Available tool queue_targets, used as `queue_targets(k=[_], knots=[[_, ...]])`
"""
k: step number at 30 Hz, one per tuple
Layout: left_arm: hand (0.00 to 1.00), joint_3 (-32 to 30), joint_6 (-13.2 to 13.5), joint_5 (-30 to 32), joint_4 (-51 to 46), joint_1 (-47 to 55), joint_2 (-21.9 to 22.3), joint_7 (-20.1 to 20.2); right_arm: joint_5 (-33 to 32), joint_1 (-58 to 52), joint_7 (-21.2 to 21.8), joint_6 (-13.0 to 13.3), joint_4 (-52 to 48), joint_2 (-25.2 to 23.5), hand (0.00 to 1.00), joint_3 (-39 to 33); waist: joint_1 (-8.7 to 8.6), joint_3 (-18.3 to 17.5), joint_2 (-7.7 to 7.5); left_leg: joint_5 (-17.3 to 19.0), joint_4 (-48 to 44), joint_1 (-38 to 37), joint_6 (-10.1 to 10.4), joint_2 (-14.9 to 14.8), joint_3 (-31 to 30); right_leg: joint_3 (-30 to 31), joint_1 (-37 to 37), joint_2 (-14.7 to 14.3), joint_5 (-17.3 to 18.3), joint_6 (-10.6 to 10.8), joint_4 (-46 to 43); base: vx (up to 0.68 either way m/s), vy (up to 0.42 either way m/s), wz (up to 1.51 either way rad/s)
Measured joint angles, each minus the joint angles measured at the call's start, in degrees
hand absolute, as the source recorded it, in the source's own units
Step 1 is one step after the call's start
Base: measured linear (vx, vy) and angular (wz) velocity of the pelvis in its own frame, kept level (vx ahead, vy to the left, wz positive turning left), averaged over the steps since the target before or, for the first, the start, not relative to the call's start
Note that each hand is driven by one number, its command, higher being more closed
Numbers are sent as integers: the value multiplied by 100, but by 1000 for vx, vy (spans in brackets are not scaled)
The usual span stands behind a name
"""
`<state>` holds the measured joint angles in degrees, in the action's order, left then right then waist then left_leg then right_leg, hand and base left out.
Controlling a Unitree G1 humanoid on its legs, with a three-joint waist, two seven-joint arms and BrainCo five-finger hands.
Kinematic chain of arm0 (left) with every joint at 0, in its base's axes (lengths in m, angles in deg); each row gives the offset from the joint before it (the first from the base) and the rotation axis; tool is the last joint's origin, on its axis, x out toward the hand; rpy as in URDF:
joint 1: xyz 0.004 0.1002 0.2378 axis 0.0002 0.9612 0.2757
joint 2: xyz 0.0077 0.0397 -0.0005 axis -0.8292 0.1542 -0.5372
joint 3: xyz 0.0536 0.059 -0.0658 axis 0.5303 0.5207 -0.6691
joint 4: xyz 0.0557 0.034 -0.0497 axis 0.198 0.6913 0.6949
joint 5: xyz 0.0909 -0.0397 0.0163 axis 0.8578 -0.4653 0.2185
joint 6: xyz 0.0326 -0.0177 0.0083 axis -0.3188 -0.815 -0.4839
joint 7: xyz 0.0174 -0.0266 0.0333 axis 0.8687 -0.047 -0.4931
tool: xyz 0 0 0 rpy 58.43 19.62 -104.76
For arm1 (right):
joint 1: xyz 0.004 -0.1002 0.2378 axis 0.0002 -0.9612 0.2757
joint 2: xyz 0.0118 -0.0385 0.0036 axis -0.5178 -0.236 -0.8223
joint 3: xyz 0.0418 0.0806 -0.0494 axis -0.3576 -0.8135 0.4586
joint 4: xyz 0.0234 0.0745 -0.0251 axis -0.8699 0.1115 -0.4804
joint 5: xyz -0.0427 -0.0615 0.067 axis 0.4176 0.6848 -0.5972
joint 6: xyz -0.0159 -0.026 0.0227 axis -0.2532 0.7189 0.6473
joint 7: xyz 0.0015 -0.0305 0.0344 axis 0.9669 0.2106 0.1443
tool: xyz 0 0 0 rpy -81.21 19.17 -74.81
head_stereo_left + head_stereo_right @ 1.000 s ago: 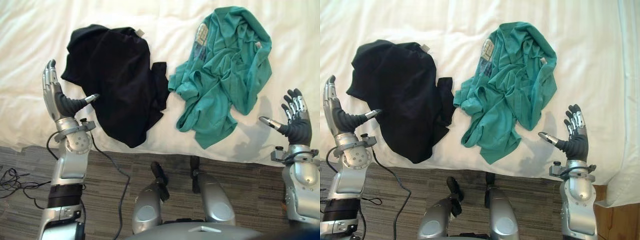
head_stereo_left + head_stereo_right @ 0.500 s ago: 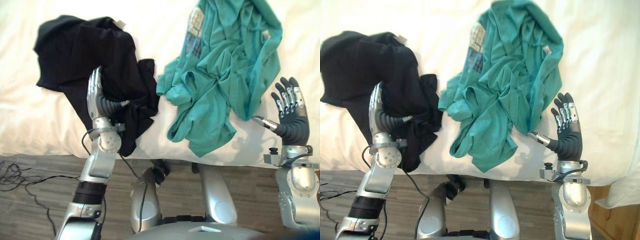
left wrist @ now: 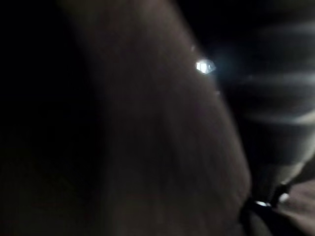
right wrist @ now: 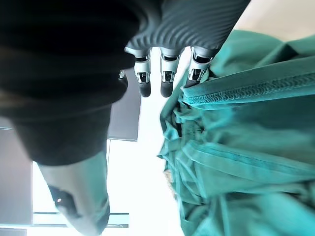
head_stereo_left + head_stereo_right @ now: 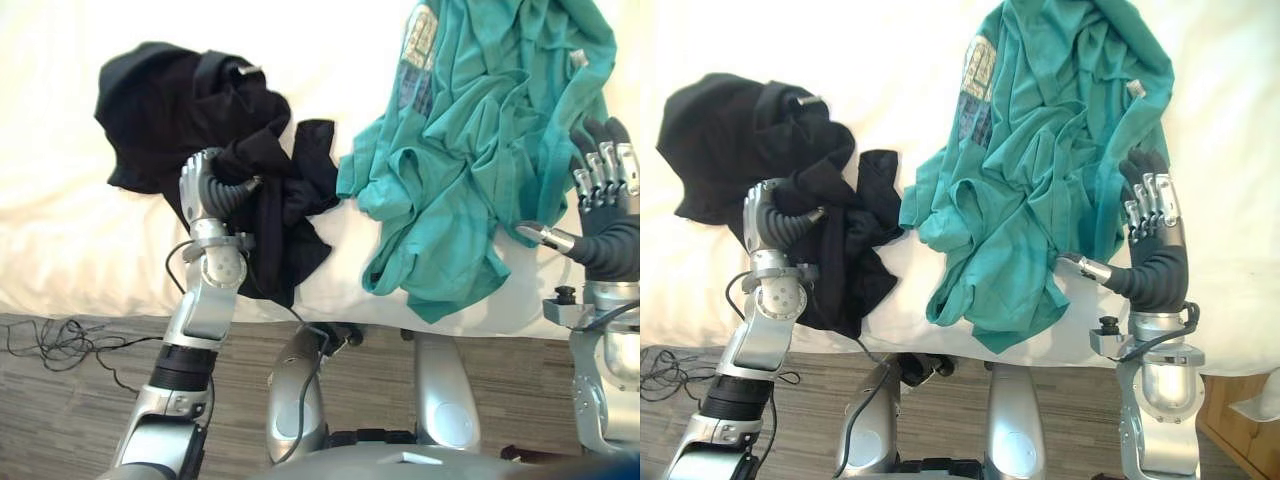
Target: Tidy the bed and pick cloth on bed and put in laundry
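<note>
A black garment (image 5: 170, 110) lies bunched on the white bed (image 5: 60, 250), left of a crumpled teal garment (image 5: 470, 150). My left hand (image 5: 205, 190) sits on the black garment's near part with fingers and thumb curled into the cloth, which is gathered into folds around it. The left wrist view is dark with cloth close against it. My right hand (image 5: 605, 215) stands upright at the teal garment's right edge, fingers straight and thumb pointing toward the cloth. In the right wrist view the straight fingers (image 4: 167, 78) hang beside teal folds (image 4: 246, 162).
The bed's near edge runs across the view, with grey-brown floor (image 5: 60, 400) below it. The black garment ends just short of that edge. A wooden corner (image 5: 1240, 445) stands at the lower right beside the bed.
My left hand came in from the left onto the black garment and curled its fingers, bunching the cloth. My right hand drew up against the teal garment. The camera has shifted too.
</note>
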<state>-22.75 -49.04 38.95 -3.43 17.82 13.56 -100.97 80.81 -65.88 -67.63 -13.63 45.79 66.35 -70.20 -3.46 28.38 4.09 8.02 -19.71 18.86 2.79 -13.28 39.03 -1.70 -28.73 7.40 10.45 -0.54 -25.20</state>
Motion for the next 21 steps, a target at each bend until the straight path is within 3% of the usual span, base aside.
queue_targets(k=[1,6,9,12,14,15,17,19,20,21], knots=[[100,-24,148,-150,108,-13,-40,142,260,86,-43,15,-12,-9,0,15,12,5,-31,-432,315,-93,-47,-26,-2,57,14,-8,84,154,-140,-6,186,-27],[100,-21,584,-942,347,-31,8,839,1655,142,-490,-3,-406,-4,0,336,-14,-50,-91,-368,240,-238,-172,184,9,87,224,194,2,308,-87,24,120,1],[100,-81,745,-1494,549,-30,16,1190,3010,415,-1146,-474,-437,22,0,816,21,-67,-126,-315,239,-383,-248,157,-8,56,408,210,-35,370,-68,27,34,4],[100,-286,975,-2166,875,-3,28,1719,4173,915,-1544,-1431,-135,175,0,1212,105,-258,-236,-314,242,-397,-249,126,-57,-87,472,204,-61,414,-66,61,-20,6],[100,-434,1128,-2627,1022,75,15,2162,4602,1349,-1530,-2115,351,234,0,1417,104,-355,-302,-314,255,-397,-248,110,-214,-172,537,183,-78,436,-70,62,-30,19],[100,-471,1163,-2734,1021,132,9,2268,4673,1451,-1529,-2265,553,240,0,1471,113,-393,-322,-314,279,-389,-248,110,-236,-206,540,176,-87,440,-56,77,-27,19],[100,-522,1286,-3256,1023,237,30,2765,4869,1812,-1517,-2949,1535,379,0,1631,168,-431,-377,-315,367,-393,-247,133,-496,-262,677,124,-106,438,36,96,-31,28],[100,-525,1289,-3643,1029,247,33,3161,4860,2013,-1556,-3390,2506,398,0,1631,226,-424,-372,-327,387,-404,-247,94,-728,-361,677,35,-239,448,-152,97,-50,28],[100,-523,1290,-3857,1065,229,67,3403,4818,2112,-1662,-3595,3059,405,0,1627,295,-401,-336,-331,368,-386,-240,-102,-961,-321,246,-195,-83,303,-637,123,-113,12],[100,-533,1293,-3966,1125,181,72,3489,4815,2211,-1736,-3651,3297,395,0,1622,355,-374,-306,-333,368,-374,-236,-203,-998,-308,279,-423,216,284,-68,131,-177,18]])
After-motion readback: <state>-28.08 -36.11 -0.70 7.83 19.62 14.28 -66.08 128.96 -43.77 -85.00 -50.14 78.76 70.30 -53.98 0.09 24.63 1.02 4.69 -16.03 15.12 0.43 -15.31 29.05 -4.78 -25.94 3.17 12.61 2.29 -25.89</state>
